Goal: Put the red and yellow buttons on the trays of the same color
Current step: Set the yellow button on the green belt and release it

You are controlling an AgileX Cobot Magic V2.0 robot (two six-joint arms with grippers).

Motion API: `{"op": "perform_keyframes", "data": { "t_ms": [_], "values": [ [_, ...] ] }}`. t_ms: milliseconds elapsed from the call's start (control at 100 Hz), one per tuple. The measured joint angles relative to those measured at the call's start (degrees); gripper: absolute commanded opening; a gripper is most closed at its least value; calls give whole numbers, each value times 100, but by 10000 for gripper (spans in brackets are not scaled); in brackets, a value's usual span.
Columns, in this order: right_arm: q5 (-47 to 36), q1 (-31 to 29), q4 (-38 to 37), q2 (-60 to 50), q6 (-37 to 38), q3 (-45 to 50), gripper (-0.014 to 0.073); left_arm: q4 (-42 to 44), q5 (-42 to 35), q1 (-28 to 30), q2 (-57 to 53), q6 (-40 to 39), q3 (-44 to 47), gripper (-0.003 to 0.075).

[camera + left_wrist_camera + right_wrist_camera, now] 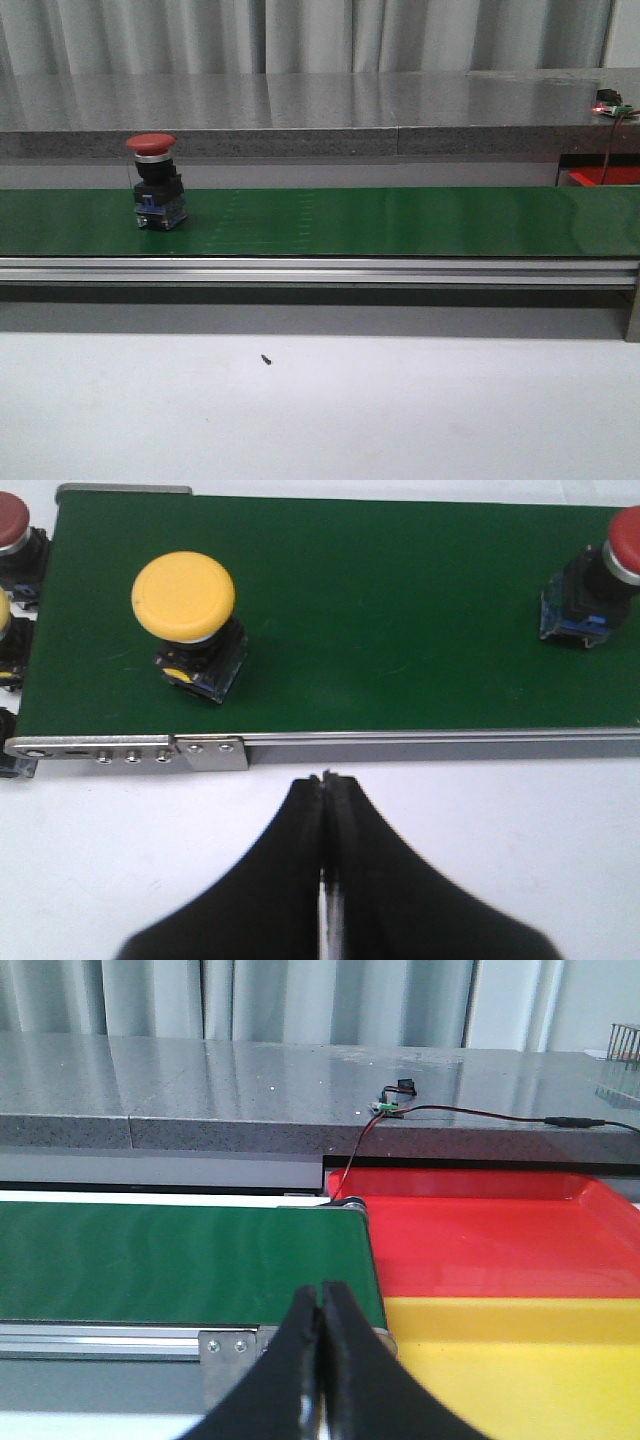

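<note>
Buttons sit upright on the green belt (400,222): a red button (157,183) toward its left end in the front view, and a yellow button (187,623) nearer the belt's end in the left wrist view. Both the left gripper (327,780) and right gripper (320,1295) have jaws clenched on nothing. To do the pick well, open first, straddle the black body under the cap, then carry each to its match, red tray (490,1235) or yellow tray (520,1360), past the belt's right end.

Grey counter (300,110), pale curtains (300,30) behind
</note>
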Motion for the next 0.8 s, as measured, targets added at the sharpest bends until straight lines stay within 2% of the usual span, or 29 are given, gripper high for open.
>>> {"op": "perform_keyframes", "data": {
  "t_ms": [330,620,800],
  "values": [
    [0,0,0,0,0,0,-122,-21,-235,-542,-929,9,546,-20],
    [-10,0,0,0,0,0,-122,-31,-296,-594,-2009,20,1306,-20],
    [325,0,0,131,0,-367,-122,-43,-342,-594,-2757,20,1710,-20]
  ]
}}
